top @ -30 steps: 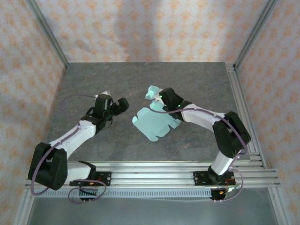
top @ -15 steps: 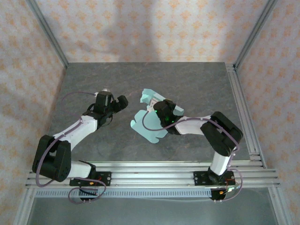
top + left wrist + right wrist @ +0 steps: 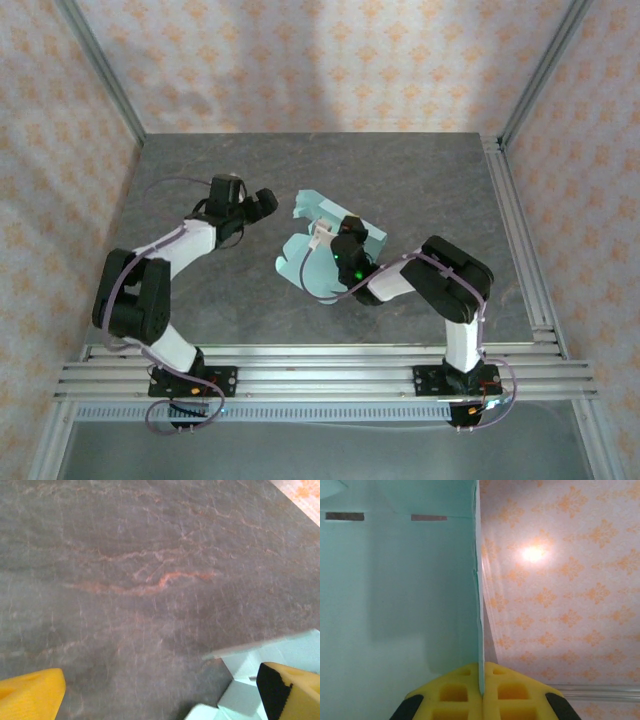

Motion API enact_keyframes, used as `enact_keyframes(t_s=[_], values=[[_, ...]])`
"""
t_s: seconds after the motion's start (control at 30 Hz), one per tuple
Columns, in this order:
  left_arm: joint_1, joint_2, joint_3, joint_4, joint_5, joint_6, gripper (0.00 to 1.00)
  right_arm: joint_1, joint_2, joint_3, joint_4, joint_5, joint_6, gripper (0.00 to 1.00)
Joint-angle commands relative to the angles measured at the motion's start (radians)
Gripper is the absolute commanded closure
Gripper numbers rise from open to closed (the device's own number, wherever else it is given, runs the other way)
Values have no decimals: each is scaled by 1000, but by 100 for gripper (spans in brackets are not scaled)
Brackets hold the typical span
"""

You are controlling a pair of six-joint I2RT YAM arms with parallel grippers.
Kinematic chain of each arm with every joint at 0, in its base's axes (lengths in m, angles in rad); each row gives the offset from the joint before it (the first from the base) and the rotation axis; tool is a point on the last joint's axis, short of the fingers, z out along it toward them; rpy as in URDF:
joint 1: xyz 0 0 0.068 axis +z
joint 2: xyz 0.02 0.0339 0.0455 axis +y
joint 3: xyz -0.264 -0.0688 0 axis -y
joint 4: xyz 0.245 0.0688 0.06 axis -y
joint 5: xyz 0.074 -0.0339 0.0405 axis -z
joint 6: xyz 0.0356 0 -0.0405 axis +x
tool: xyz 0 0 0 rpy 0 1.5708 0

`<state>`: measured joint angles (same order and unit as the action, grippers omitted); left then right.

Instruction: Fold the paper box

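Right gripper (image 3: 481, 682) jaws pinch paper box (image 3: 395, 605) edge; left gripper (image 3: 160, 695) jaws wide, empty. Risk: thin card slips, creases wrongly.

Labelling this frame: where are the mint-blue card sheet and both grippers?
Pale mint-blue card sheet (image 3: 303, 268), top view, its flat lower panel.
Right gripper (image 3: 481, 682), right wrist view, between fingertips pinching the sheet.
Left gripper (image 3: 263, 204), top view, between open fingertips.

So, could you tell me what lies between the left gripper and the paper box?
Nothing: bare table separates left gripper and paper box, seen in the top view.
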<state>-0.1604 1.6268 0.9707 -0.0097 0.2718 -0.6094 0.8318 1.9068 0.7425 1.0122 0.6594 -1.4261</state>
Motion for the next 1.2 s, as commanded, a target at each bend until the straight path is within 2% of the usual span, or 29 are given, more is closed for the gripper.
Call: enact_keyframes(t_s=[0.0, 0.07, 0.23, 0.37, 0.53, 0.7, 1.03, 1.17], values=[[17, 65, 85, -21, 34, 62, 0, 7, 11, -17, 77, 26, -30, 100], [17, 117, 145, -47, 45, 111, 0, 11, 20, -23, 97, 28, -37, 100], [17, 258, 309, -132, 118, 194, 10, 34, 27, -23, 124, 35, -39, 100], [14, 416, 482, -250, 245, 299, 16, 45, 35, -25, 129, 37, -33, 100], [-26, 508, 611, -365, 356, 437, 24, 49, 32, -26, 120, 38, -21, 100], [-58, 454, 545, -327, 379, 473, 26, 49, 28, -25, 97, 36, 3, 100], [-60, 289, 273, -45, 342, 422, 30, 49, 22, -23, 46, 23, 53, 100], [-59, 232, 202, 23, 362, 451, 33, 49, 17, -23, 25, 13, 75, 100]])
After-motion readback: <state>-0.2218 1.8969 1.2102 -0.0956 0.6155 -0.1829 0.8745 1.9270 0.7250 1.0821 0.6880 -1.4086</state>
